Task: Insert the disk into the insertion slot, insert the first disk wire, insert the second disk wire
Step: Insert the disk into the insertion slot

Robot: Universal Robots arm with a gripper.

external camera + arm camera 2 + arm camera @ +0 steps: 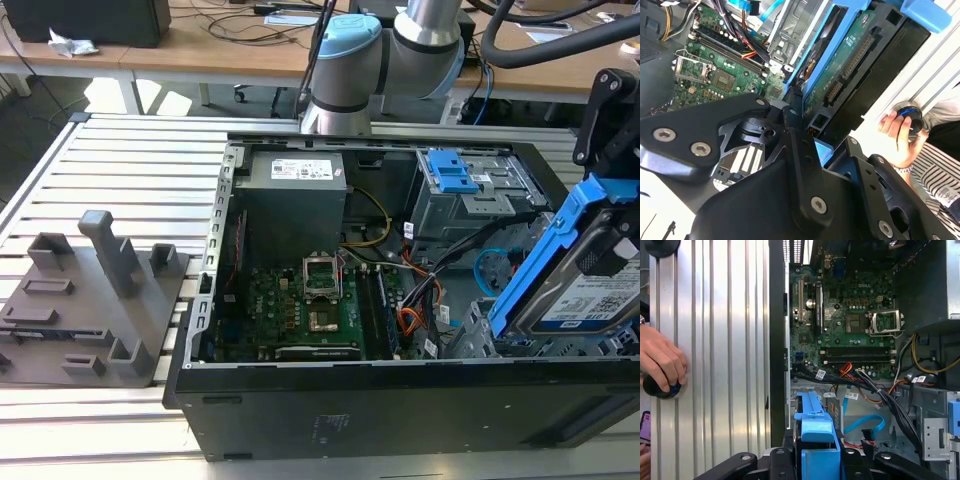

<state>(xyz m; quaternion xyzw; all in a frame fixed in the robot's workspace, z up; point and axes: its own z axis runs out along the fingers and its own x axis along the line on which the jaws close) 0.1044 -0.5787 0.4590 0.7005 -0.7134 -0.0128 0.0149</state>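
- On the left, the grey fixture (pixel 95 300) sits on the slatted table (pixel 130 170), well apart from my work.
- In the middle, loose cables (pixel 420 300) lie beside the motherboard (pixel 300 310). I judge they could snag the carrier.
- On the right, my gripper (pixel 817 460) is clamped on the disk (pixel 590 270), which is tilted above the near right corner and not yet in the cage (pixel 478 330). I think squaring it to the cage mouth matters most.

The white-and-blue label on the disk (pixel 600 285) and the white sticker on the power supply (pixel 297 171) carry print that cannot be read.
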